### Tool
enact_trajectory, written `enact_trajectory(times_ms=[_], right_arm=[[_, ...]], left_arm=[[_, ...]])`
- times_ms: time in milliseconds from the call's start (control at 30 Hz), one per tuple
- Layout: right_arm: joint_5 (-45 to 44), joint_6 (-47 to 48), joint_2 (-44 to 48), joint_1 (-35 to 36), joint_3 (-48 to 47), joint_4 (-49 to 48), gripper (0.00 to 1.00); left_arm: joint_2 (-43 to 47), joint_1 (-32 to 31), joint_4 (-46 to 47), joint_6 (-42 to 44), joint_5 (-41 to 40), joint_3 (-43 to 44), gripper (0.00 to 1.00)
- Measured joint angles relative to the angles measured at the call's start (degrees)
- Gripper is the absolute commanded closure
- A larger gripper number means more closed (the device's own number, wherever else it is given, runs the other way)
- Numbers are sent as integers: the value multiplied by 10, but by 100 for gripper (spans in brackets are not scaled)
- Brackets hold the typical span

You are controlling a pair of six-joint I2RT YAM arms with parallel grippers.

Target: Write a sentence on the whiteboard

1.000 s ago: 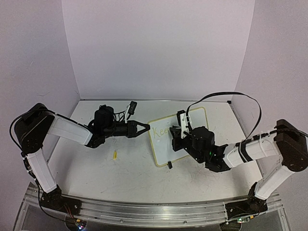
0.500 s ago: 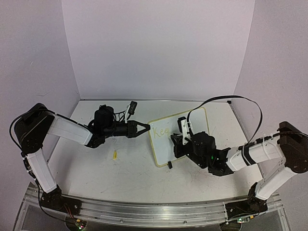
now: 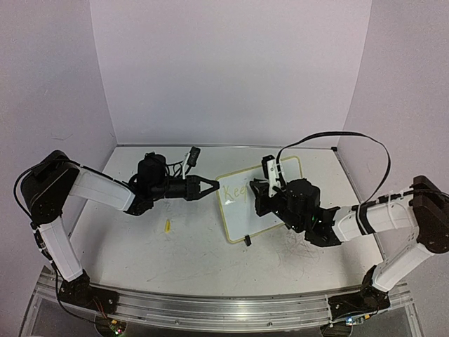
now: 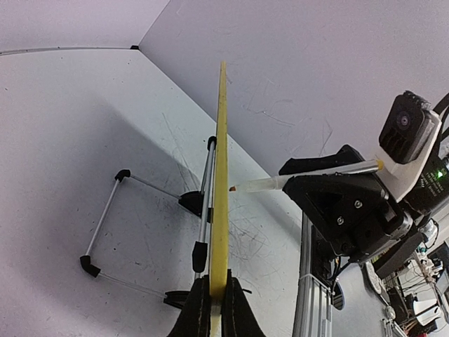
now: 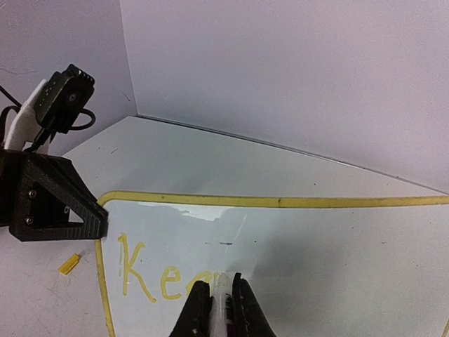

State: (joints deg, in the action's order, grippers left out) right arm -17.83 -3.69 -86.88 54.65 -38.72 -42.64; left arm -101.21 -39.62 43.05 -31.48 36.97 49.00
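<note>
The whiteboard point(image 3: 242, 217) stands tilted on the table, its pale yellow rim showing. My left gripper point(image 3: 212, 186) is shut on its left edge; the left wrist view shows the rim point(image 4: 222, 175) edge-on between the closed jaws point(image 4: 216, 302). My right gripper point(image 3: 258, 191) is shut on a white marker point(image 5: 224, 298), whose tip touches the board face. The marker point(image 4: 302, 181) also shows in the left wrist view, tip against the board. The sentence point(image 5: 158, 277) reads "Kee" in yellow, with a further letter partly hidden behind the marker.
A small yellow cap point(image 3: 167, 225) lies on the scuffed tabletop left of the board, also in the right wrist view point(image 5: 70, 262). The board's wire stand point(image 4: 105, 210) and black clip foot point(image 3: 248, 240) rest on the table. Walls enclose the back and sides.
My right gripper with the marker dipped toward the near side of the board, then came back up. The left arm and the board stayed still.
</note>
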Motion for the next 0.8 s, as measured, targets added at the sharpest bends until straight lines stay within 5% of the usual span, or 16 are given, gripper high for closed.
enact_trajectory(times_ms=[800], right_arm=[[-25,9,-23,0,-5,-20,100]], left_arm=[[0,0,0,0,4,2,100]])
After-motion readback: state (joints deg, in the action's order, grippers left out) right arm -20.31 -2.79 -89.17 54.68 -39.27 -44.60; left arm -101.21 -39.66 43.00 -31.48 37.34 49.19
